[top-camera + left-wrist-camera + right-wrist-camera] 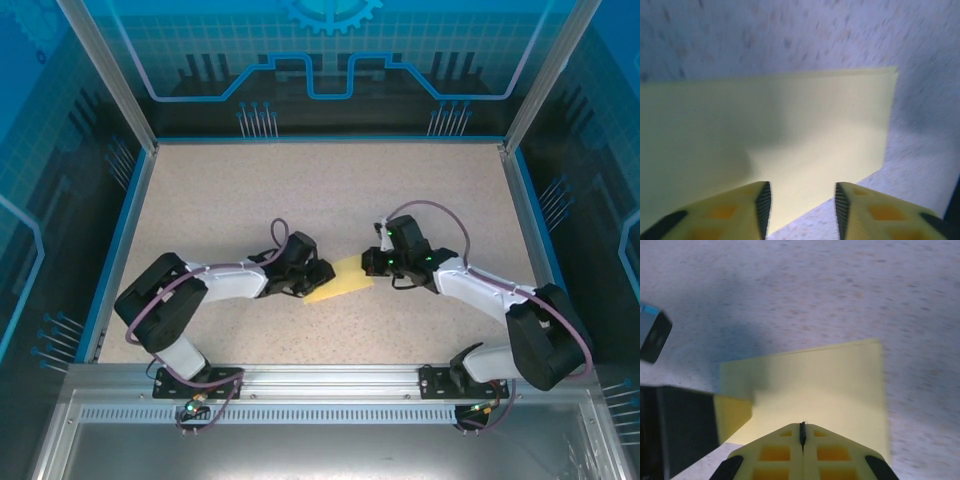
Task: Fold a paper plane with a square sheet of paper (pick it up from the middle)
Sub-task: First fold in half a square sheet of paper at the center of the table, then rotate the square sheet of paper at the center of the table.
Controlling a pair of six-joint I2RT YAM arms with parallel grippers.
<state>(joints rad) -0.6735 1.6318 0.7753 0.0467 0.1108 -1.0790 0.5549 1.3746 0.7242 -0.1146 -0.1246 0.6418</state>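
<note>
**A:** top cam?
**B:** yellow sheet point(338, 281) near the middle of the table point(300, 190), right between both grippers.
**A:** left wrist?
**B:** left gripper point(802, 192) jaws apart, sheet just ahead.
**A:** right wrist?
**B:** right gripper point(802, 426) shut above the sheet.

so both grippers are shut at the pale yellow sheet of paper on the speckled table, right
No, only the right gripper is shut. The left gripper is open, fingers apart, as the left wrist view shows. Both are at the pale yellow sheet of paper on the speckled table.
</note>
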